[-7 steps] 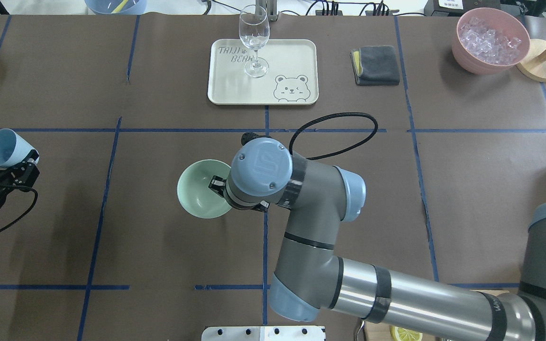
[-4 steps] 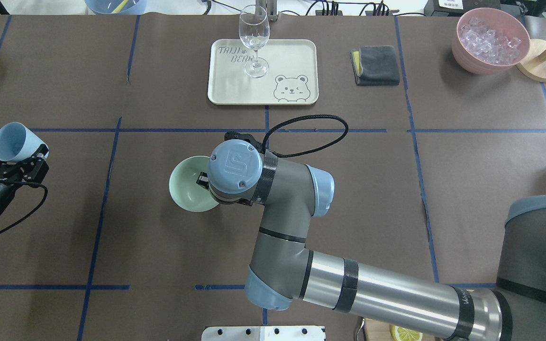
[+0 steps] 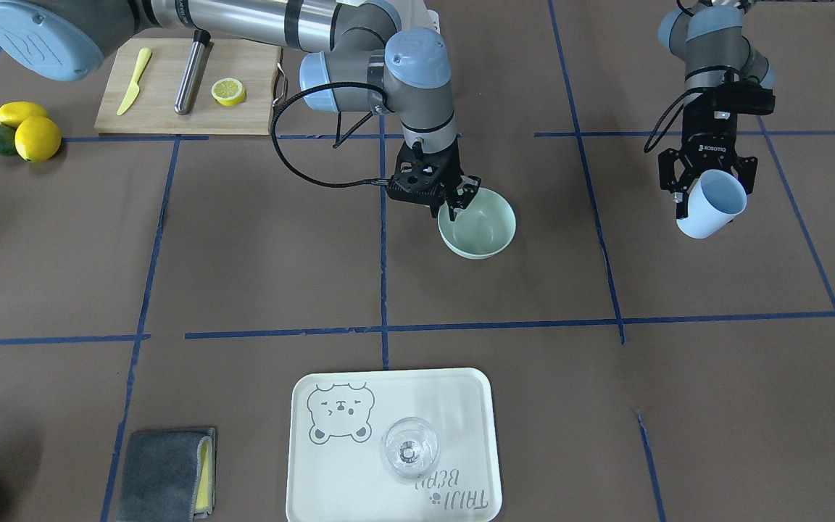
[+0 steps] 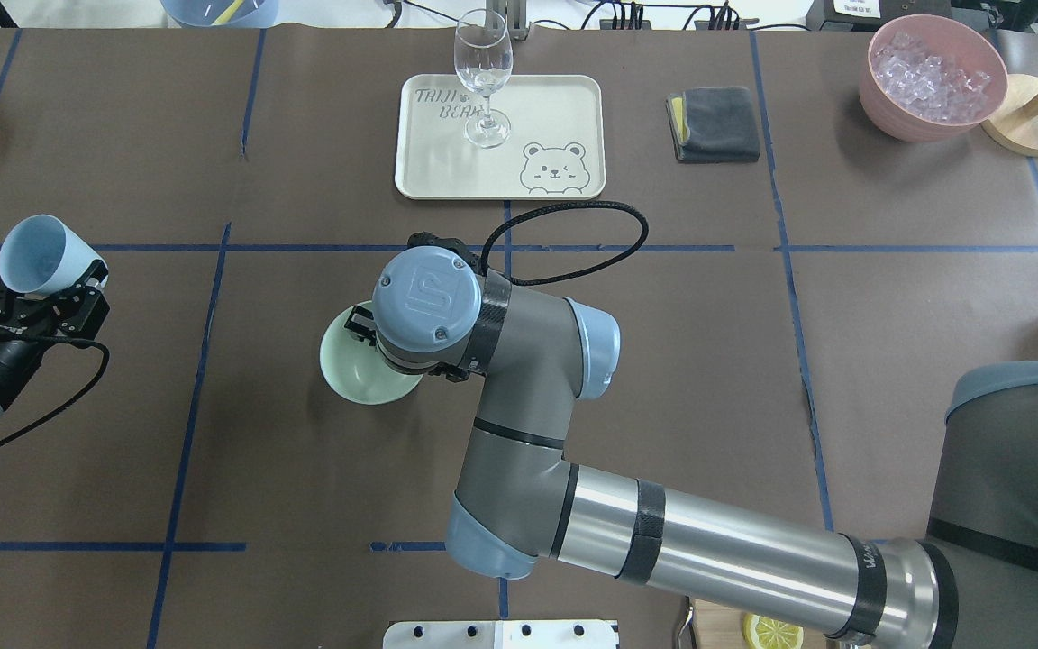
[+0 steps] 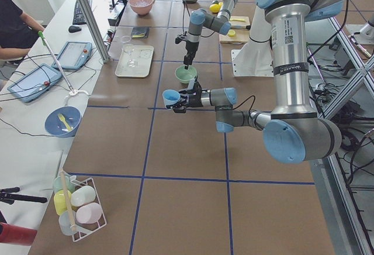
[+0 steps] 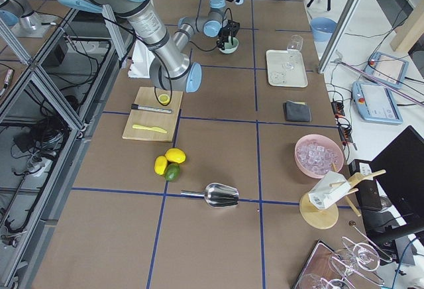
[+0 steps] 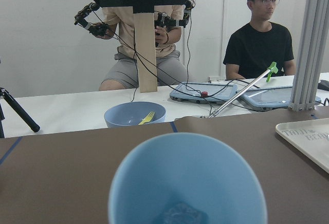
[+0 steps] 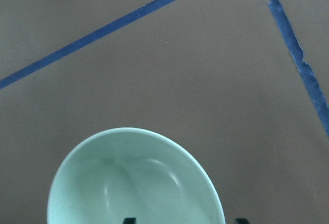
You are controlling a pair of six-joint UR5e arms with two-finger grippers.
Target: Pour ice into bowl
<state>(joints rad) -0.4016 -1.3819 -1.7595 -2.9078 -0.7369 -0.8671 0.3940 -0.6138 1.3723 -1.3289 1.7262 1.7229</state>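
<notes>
My left gripper (image 4: 43, 273) is shut on a pale blue cup (image 4: 35, 253) and holds it tilted above the table at the left; it also shows in the front view (image 3: 712, 205). In the left wrist view the cup (image 7: 187, 178) fills the foreground, with a clear ice cube (image 7: 180, 215) at its bottom. My right gripper (image 3: 454, 205) is opening at the near rim of the mint-green bowl (image 3: 481, 228) near the table's middle. From overhead the right wrist hides part of the bowl (image 4: 350, 368). The bowl (image 8: 133, 183) looks empty in the right wrist view.
A cream tray (image 4: 564, 108) with a wine glass (image 4: 483, 77) stands at the back. A grey cloth (image 4: 713, 124) and a pink tub of ice (image 4: 933, 77) are at the back right. A cutting board (image 3: 164, 109) and lemons (image 3: 26, 130) lie near the robot's base.
My right gripper has carried the bowl leftward, toward the left arm. My left gripper has moved forward and slightly right with the cup.
</notes>
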